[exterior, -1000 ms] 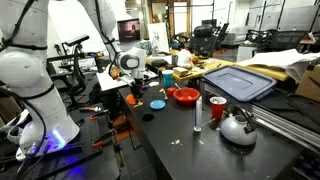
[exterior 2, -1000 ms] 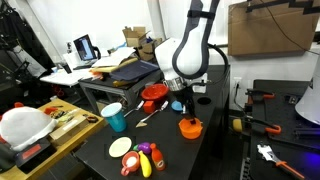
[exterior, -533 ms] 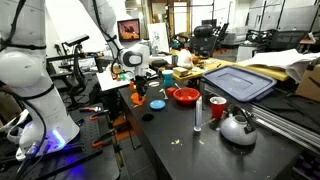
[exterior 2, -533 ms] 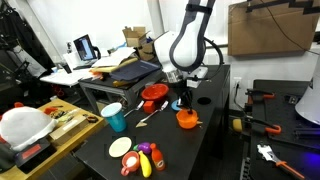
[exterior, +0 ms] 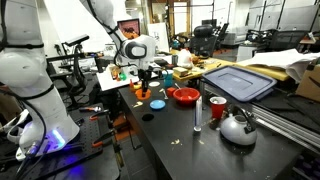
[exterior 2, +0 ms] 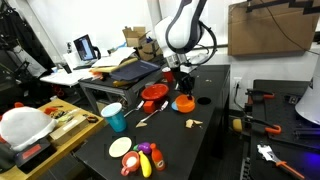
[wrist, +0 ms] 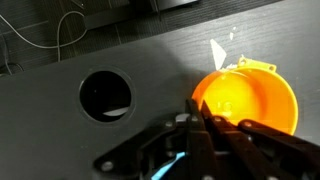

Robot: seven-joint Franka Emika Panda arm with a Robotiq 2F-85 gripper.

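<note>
My gripper (exterior 2: pixel 179 90) is shut on the rim of a small orange bowl (exterior 2: pixel 184 103), which hangs above the dark table (exterior 2: pixel 215 140). In the wrist view the two black fingers (wrist: pixel 197 112) meet at the left edge of the orange bowl (wrist: pixel 250 100), with its glowing inside facing the camera. In an exterior view the gripper (exterior: pixel 143 80) holds the orange bowl (exterior: pixel 140 92) near the table's far left corner. A small tan scrap (exterior 2: pixel 193 123) lies on the table below where the bowl was.
A red bowl (exterior: pixel 185 96), a blue disc (exterior: pixel 157 103), a red cup (exterior: pixel 217 107), a slim cylinder (exterior: pixel 197 115) and a kettle (exterior: pixel 238 126) stand on the table. A teal cup (exterior 2: pixel 114 117) and toy food (exterior 2: pixel 140 158) sit near its edge. A black round hole (wrist: pixel 105 93) lies below the wrist.
The gripper has closed on the orange bowl and lifted it off the table, carrying it up and away from the tan scrap.
</note>
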